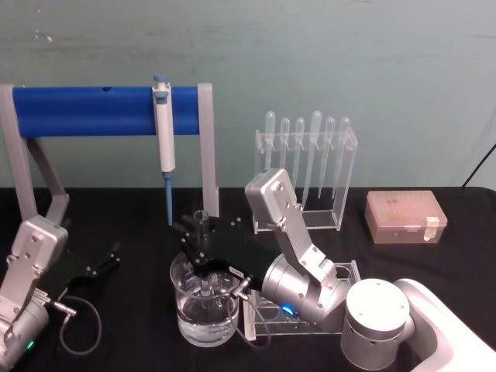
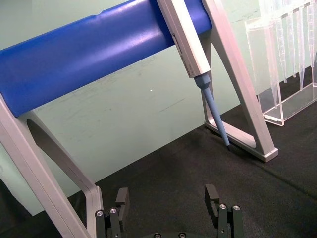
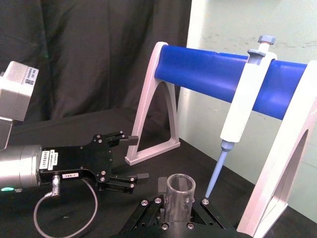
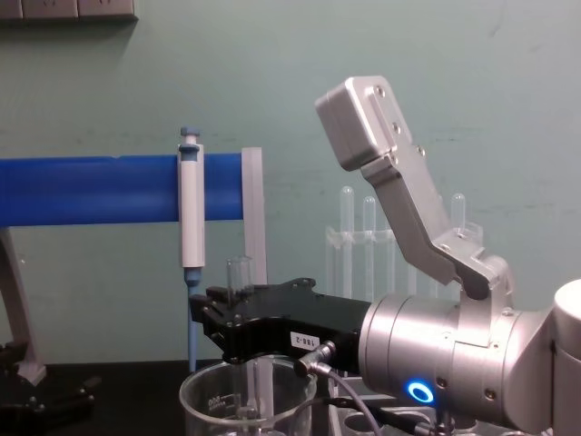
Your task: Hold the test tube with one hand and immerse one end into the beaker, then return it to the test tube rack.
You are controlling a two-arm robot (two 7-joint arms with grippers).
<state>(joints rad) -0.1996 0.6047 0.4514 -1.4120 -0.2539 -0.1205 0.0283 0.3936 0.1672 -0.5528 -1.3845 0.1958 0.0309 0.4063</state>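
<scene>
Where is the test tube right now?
Head view, centre: the test tube stands upright in the right gripper, lower end inside the beaker, in front of the pipettor. The left gripper rests open at far left.

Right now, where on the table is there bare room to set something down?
Bare: the black cloth under the blue bar, between the left gripper and the pipettor; and the stretch in front of the pink box. Crowded: centre front, where the right gripper holds the test tube in the beaker beside the tube rack.
</scene>
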